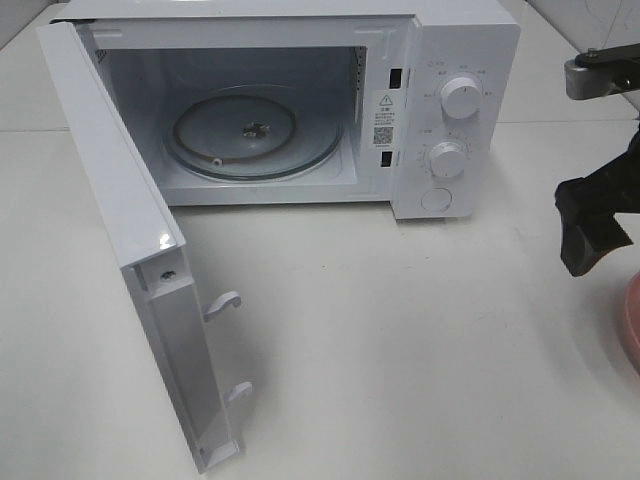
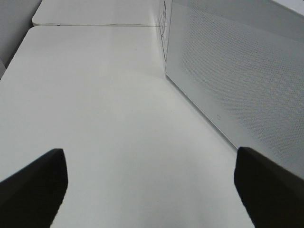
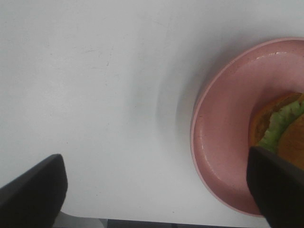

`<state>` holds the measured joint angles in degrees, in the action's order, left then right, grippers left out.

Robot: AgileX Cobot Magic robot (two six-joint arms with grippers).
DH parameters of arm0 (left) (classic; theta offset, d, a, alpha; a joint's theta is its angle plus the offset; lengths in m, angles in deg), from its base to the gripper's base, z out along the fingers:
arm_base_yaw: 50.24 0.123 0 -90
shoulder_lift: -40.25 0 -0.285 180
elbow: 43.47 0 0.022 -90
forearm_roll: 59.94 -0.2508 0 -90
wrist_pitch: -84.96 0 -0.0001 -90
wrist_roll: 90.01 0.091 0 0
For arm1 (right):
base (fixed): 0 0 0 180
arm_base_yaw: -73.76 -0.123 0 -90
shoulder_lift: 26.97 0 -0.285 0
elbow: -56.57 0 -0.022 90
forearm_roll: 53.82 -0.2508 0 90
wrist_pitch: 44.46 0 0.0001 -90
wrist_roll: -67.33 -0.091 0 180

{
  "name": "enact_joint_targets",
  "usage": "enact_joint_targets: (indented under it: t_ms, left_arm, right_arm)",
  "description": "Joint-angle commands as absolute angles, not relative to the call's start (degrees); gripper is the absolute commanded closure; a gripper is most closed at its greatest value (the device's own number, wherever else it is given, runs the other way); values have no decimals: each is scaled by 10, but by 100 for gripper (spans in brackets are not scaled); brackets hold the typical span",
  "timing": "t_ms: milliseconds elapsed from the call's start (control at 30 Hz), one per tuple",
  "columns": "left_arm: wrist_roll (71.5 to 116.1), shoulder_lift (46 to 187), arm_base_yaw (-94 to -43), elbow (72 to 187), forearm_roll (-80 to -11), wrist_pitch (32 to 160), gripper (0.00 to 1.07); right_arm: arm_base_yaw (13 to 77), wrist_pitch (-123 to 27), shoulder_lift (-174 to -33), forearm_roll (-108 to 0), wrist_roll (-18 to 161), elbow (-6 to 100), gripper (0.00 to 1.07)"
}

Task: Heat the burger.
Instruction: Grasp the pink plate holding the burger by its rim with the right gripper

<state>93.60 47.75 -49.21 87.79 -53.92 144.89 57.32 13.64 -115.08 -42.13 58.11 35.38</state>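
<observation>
Overhead view: a white microwave (image 1: 470, 45) stands at upper centre. Its door (image 1: 110, 190) is swung wide toward the lower left, exposing the glass turntable (image 1: 250, 135). The burger (image 3: 280, 123) lies on a pink plate (image 1: 628, 320) at the right edge, well apart from the oven, with only bare table (image 1: 400, 330) between. The right gripper (image 3: 154, 159), released with fingers spread, hangs over the plate's rim. The left gripper (image 2: 149, 153), likewise spread and holding nothing, hangs over the table beside a dotted white microwave panel.
</observation>
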Motion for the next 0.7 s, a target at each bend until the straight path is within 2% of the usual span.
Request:
enact_joint_targets:
  t_ms: [33,233,500,700]
  left_arm:
    - [935,463,-492,877,-539,1444,19]
    - [935,463,-492,877,-539,1444,19]
    - [935,463,-492,877,-539,1444,19]
    - [935,463,-492,877,-539,1444,19]
  right_arm:
    - [588,138,-1147,-420,590,357,8]
    - [617,139,-1147,-420,590,357,9]
    - [695,112,-1147,-420,592,313,12]
    - [710,73,-1147,-429,592,283,13]
